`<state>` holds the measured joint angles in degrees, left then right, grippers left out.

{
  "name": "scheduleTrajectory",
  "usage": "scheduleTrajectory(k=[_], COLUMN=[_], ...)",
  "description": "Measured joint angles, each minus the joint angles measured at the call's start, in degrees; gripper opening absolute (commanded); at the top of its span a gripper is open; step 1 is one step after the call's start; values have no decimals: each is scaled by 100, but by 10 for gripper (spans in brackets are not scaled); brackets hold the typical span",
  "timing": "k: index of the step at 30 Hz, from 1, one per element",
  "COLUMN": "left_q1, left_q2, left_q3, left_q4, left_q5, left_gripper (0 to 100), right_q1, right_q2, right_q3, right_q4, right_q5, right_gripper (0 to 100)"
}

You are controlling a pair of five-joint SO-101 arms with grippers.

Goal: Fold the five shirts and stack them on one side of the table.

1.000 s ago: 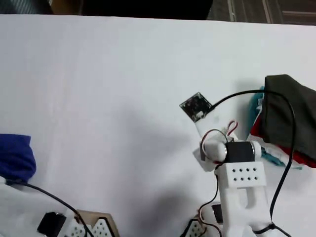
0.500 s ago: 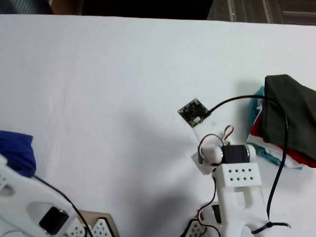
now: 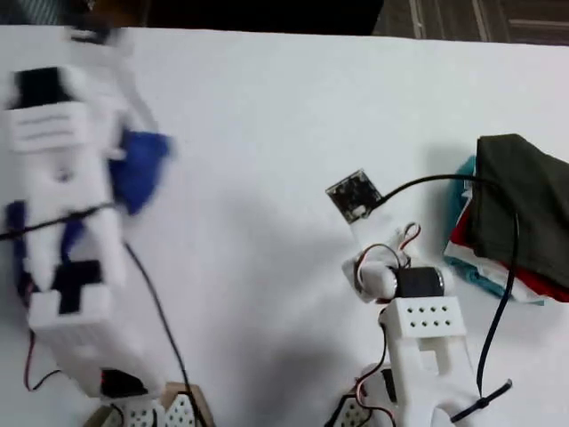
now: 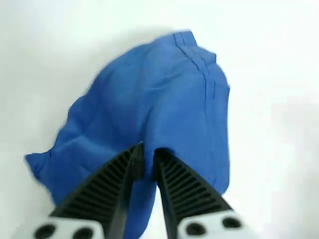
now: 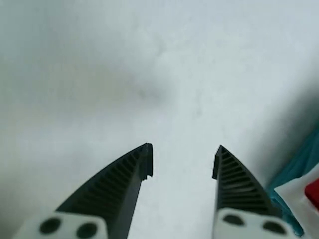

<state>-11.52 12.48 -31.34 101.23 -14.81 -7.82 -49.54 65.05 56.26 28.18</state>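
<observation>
Swung up from the near left corner, the left arm (image 3: 67, 222) now reaches along the left edge of the worktop (image 3: 267, 107) toward the far left corner. It has carried the blue shirt (image 3: 142, 169) with it; the shirt was lying at the left edge a moment ago and now hangs bunched beside the arm's upper part. The right arm (image 3: 427, 320) has barely shifted and sits near the near edge, right of the middle. The stack of folded shirts (image 3: 520, 205) lies where it was at the right edge, a dark olive one on top with red, teal and white layers showing beneath.

From the left wrist, the left tool (image 4: 148, 152) has its jaws pressed almost together on a fold of the blue shirt (image 4: 149, 99), which spreads crumpled beyond the tips over the white worktop (image 4: 274, 74).

From the right wrist, the right tool (image 5: 182, 149) is spread wide with nothing between its jaws, over bare worktop (image 5: 124, 59). A teal and red corner of the stack of folded shirts (image 5: 299, 184) lies just beside one jaw.
</observation>
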Motion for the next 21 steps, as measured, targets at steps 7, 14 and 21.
scheduleTrajectory(k=[7,14,21], left_q1=[1512,1960,1723], left_q2=[-870,-1398,-2084], left_q3=[1213,1134,1099], left_q4=[9,9,9], left_q5=[0,0,0], left_gripper=[27,69,200], right_q1=[0,0,0], right_q2=[0,0,0], right_q3=[0,0,0], right_q4=[0,0,0], right_q5=[-141,-141,-141], right_gripper=[205,205,207])
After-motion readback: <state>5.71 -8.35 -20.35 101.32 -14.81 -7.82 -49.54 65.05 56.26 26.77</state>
